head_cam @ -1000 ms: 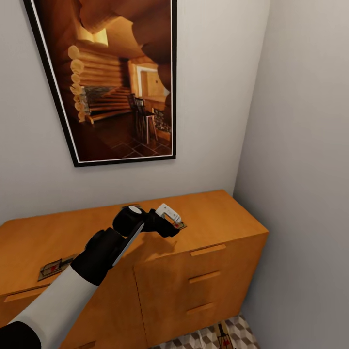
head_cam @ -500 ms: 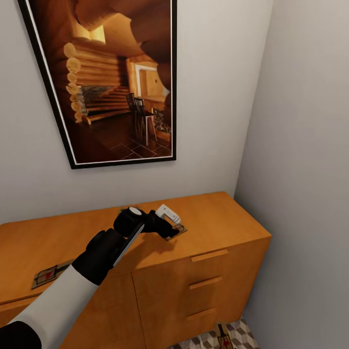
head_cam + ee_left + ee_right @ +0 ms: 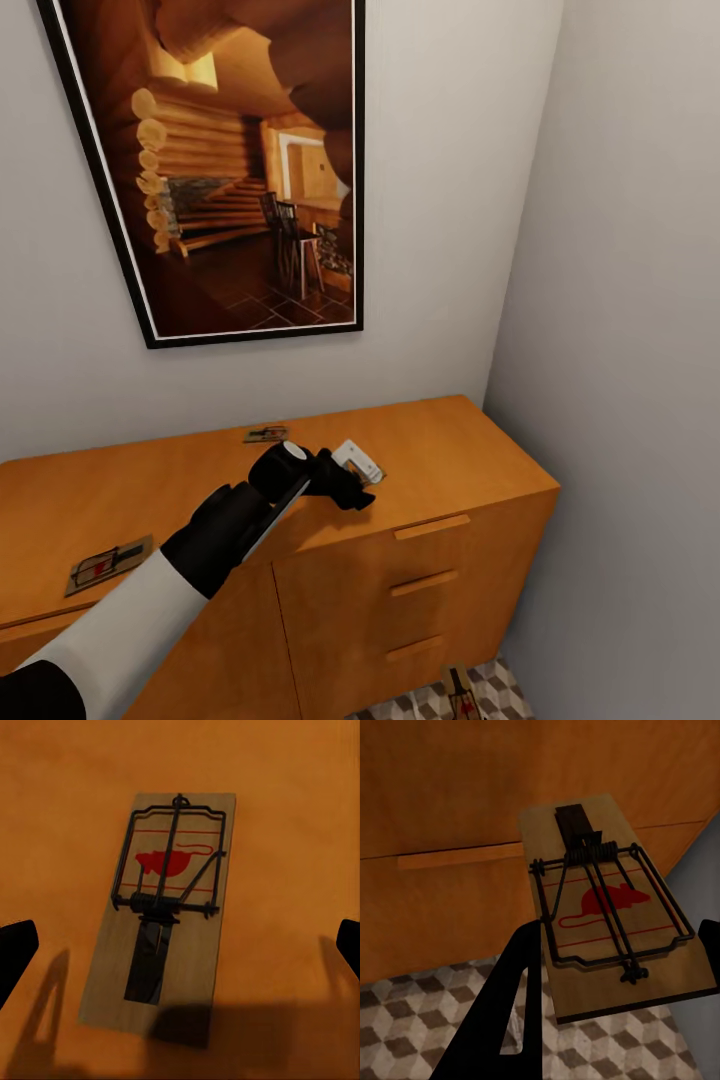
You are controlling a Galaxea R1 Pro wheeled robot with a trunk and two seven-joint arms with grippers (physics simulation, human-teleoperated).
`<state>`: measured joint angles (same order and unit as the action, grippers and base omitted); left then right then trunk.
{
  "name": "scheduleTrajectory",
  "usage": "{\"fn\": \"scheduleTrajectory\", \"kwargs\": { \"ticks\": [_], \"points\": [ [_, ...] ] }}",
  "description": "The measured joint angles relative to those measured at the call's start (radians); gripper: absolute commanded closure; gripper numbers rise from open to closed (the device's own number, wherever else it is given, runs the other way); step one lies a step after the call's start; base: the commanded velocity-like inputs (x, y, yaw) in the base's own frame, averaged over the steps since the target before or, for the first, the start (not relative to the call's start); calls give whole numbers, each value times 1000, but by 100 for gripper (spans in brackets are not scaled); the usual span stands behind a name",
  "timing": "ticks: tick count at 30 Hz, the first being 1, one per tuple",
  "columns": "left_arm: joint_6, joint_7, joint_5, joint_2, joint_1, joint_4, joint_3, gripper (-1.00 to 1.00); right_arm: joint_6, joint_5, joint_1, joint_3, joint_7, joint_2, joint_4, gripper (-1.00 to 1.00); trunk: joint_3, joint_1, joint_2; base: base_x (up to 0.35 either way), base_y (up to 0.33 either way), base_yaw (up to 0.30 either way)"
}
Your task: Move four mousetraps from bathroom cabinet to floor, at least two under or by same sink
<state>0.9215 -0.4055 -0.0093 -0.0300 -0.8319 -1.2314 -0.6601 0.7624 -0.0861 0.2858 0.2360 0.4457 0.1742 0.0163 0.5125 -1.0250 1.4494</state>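
The wide orange-brown wooden cabinet (image 3: 440, 470) with slim bar handles stands against a pale wall in a corner, below a large black-framed picture of a log-cabin interior (image 3: 230, 170). The robot's left arm, white sleeve and black forearm, reaches over the cabinet top, and the left gripper (image 3: 352, 478) hangs low above one flat tan wooden mousetrap with dark wire and a red mouse mark (image 3: 166, 900); in the left wrist view this trap lies flat on the orange top between the two dark fingertips (image 3: 15, 949), which stand wide apart at the frame's edges and touch nothing, so the tool is released. From the head camera the trap is mostly covered by the gripper's white and black parts. A second mousetrap (image 3: 265, 434) lies further back on the cabinet top near the wall, and a third (image 3: 108, 564) lies toward the cabinet's left end, both well apart from the gripper. In the right wrist view the right gripper (image 3: 619, 945) grasps a fourth mousetrap (image 3: 615, 911), held in front of the cabinet's drawer fronts and above the brown-and-beige cube-patterned tiled floor (image 3: 412, 1020); one dark finger (image 3: 510, 1005) lies along the board's edge
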Motion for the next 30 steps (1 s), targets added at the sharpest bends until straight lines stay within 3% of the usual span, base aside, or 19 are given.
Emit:
{"fn": "scheduleTrajectory", "kwargs": {
  "ticks": [16, 21, 30],
  "points": [
    [-2, 0, 0, -17, 0, 2, 0, -100, 0, 0, 0, 0, 0, 0, 0, 100, 0, 0, 0, 0, 0, 0],
    [-51, -2, 4, -21, 0, 9, 0, -100, 0, 0, 0, 0, 0, 0, 0, 100, 0, 0, 0, 0, 0, 0],
    [-61, -2, 5, -21, 0, 14, 0, -100, 0, 0, 0, 0, 0, 0, 0, 100, 0, 0, 0, 0, 0, 0]
  ]
}}
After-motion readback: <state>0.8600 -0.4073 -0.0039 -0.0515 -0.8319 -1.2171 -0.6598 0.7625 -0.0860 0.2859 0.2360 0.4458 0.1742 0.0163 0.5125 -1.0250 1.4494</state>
